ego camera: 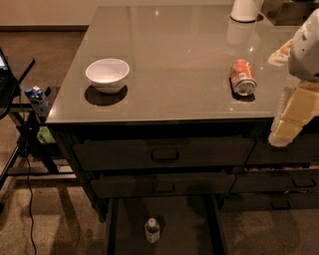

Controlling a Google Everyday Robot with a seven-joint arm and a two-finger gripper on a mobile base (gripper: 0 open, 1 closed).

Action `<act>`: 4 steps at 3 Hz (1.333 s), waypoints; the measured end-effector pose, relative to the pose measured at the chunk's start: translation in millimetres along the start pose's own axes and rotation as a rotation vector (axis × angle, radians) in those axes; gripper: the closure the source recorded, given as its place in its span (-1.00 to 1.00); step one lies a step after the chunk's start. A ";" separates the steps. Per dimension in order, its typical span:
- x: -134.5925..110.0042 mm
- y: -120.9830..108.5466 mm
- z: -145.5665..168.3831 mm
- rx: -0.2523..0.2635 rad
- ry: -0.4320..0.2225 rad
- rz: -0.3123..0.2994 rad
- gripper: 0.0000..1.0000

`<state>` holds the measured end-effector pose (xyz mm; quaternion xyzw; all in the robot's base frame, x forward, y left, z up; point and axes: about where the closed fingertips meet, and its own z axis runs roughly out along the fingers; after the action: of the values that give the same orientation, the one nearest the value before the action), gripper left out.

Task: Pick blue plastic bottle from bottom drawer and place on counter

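The blue plastic bottle point(152, 230) stands upright with its white cap up on the floor of the open bottom drawer point(184, 219), near the drawer's middle. The drawer is pulled out below the counter point(174, 45). My gripper point(287, 128) hangs at the right edge of the view, in front of the counter's right front edge. It is well above and to the right of the bottle, not touching it.
A white bowl point(107, 74) sits on the counter's left. An orange soda can point(242, 77) lies on its side to the right. A white object point(244, 10) stands at the back. Two closed drawer fronts point(164, 154) sit above the open drawer. A small blue-topped carton point(37, 97) rests on a black stand at the left.
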<state>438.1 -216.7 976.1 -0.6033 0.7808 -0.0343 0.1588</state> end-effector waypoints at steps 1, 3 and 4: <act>0.0 0.0 0.0 0.000 0.000 0.000 -1.00; -1.2 61.7 64.6 -0.098 -0.127 0.089 -1.00; -2.3 105.6 111.9 -0.198 -0.148 0.136 -1.00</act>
<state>372.6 -170.5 844.7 -0.5626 0.8056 0.0983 0.1573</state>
